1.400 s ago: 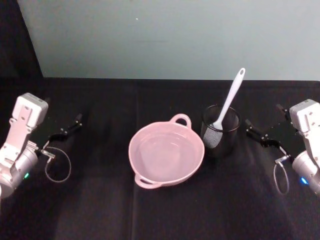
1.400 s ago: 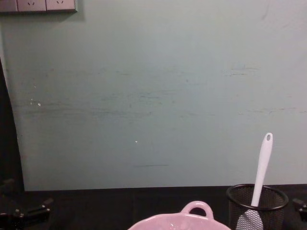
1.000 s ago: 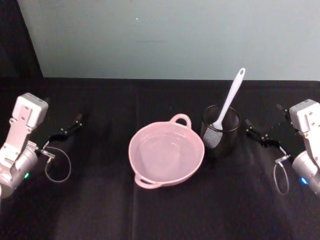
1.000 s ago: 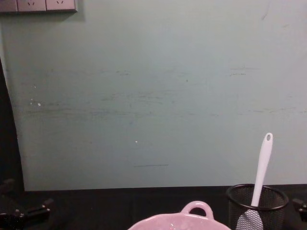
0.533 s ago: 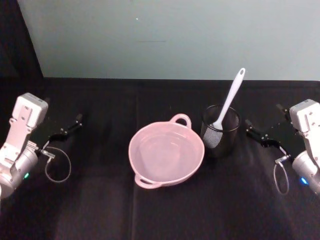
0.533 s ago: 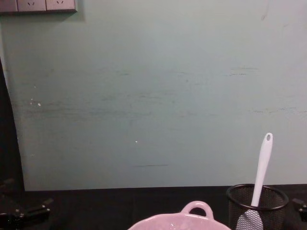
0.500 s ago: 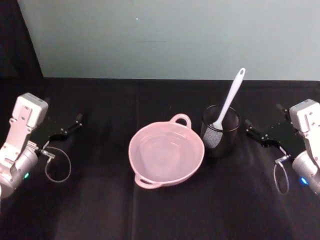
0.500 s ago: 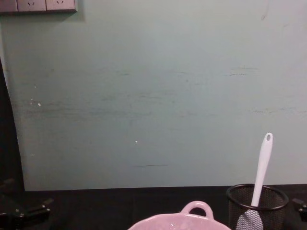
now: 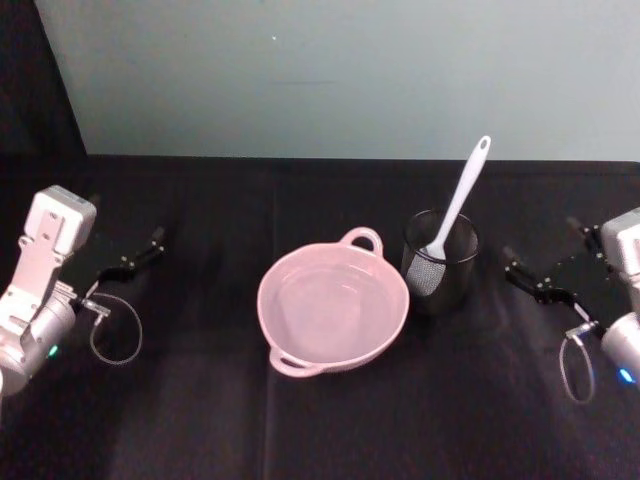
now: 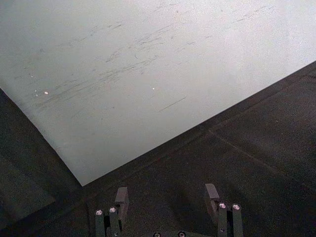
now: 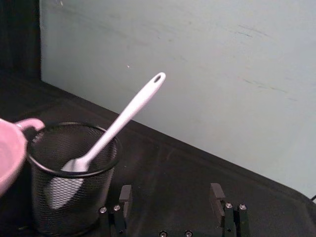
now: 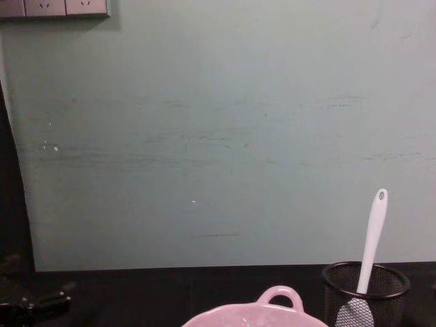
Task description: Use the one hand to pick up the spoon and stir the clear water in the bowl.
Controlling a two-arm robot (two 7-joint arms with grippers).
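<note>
Standing head-down in a black mesh cup, the spoon leans on the rim with its handle rising well clear and tipping toward the far right corner of the surface. This storage keeps the paddle head contained and leaves the long handle free to be gripped above the rim. The cup sits just beside the bowl, on the side nearer the right edge, so any carry from cup to bowl would be short.

The bowl rests near the middle of the surface, upright, nothing in it but a faint sheen that I take for the clear water. The spoon is not yet in it.

The right pincer sits low near the right edge, apart from the cup and facing it, fingers spread wide with nothing between them. Its wrist view looks straight at the cup and spoon, so I judge this arm to be the one lined up for the pick. The left pincer is parked near the left edge, likewise spread and empty, pointing toward the back wall and well apart from the bowl.

Count:
- spoon: one
- bowl: one, with two loop handles on its rim
- mesh cup: one
- pincers: two, both empty
</note>
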